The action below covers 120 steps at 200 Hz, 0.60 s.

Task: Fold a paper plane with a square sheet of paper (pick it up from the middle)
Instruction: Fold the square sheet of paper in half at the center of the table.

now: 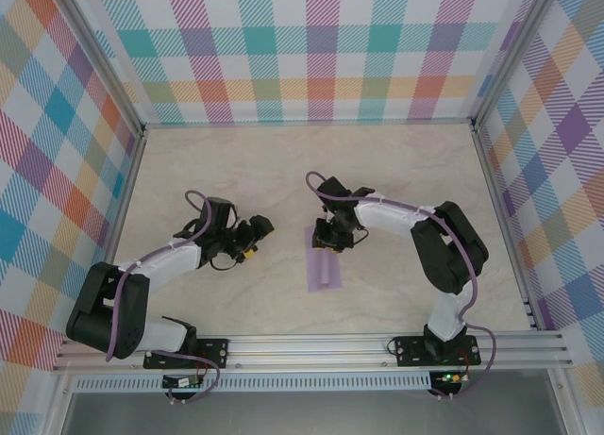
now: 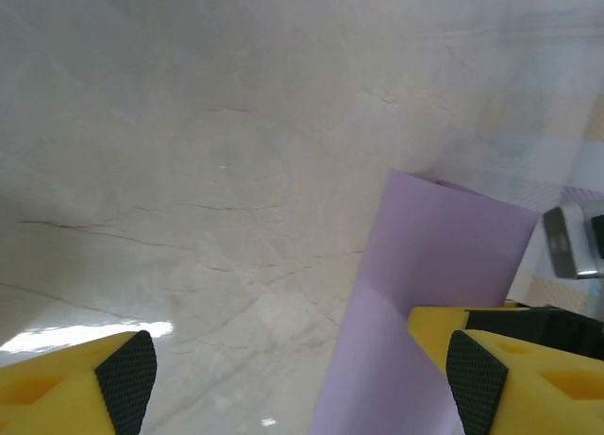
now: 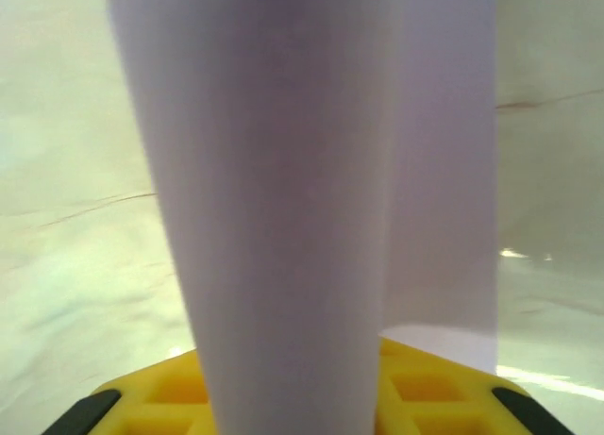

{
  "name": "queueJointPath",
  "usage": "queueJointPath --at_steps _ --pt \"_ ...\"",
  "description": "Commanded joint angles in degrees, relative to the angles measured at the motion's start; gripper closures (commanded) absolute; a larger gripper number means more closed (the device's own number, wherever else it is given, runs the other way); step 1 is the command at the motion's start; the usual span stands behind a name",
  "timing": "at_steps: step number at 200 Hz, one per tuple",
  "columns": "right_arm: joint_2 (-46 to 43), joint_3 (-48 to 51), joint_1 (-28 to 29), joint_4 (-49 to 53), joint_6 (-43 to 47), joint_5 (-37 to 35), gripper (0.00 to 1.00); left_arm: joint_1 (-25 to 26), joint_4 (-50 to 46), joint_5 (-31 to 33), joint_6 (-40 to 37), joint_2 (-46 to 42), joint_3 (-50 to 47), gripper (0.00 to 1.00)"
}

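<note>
The square sheet of paper is lavender and lies near the table's middle, bowed up into a narrow arch. My right gripper sits over its far end. In the right wrist view the raised paper runs up from between the yellow fingers, and my right gripper is closing on it. My left gripper hovers a little to the left of the sheet. In the left wrist view it stands open with nothing between its black pads, and the paper lies beside the right pad.
The pale marble-patterned table is walled in on three sides by chequered panels. An aluminium rail with both arm bases runs along the near edge.
</note>
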<state>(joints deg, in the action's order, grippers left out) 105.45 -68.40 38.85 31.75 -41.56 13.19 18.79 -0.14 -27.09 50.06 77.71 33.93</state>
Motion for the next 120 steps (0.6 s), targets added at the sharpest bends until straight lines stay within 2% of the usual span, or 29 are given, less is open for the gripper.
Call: queueJointPath --at_steps 1,14,30,59,81,99,120 --pt "-3.2 2.0 -0.9 -15.5 -3.4 19.0 0.72 0.7 7.7 -6.3 4.2 -0.1 -0.9 0.21" --pt "-3.3 3.1 -1.4 -23.1 -6.1 25.4 0.72 0.7 10.7 -8.0 6.0 0.4 -1.4 0.22" --pt "-3.1 4.0 -2.2 -30.1 -9.5 30.0 0.71 0.7 14.1 -9.6 8.0 0.9 -2.0 0.21" --pt "-1.1 5.4 -4.4 -37.8 -13.4 35.0 0.67 0.7 17.5 -11.7 9.9 1.7 -2.3 0.09" --pt "1.4 3.9 -5.2 -32.3 -9.3 34.3 0.62 0.7 16.5 -10.7 9.3 2.5 -1.7 0.06" --pt "2.8 1.8 -5.2 -22.2 -2.6 28.5 0.59 0.7 16.2 -9.9 8.4 3.8 -1.4 0.07" --pt "3.5 1.3 -5.2 -17.5 1.3 23.1 0.57 0.7 15.1 -8.6 7.0 4.9 -1.0 0.10"
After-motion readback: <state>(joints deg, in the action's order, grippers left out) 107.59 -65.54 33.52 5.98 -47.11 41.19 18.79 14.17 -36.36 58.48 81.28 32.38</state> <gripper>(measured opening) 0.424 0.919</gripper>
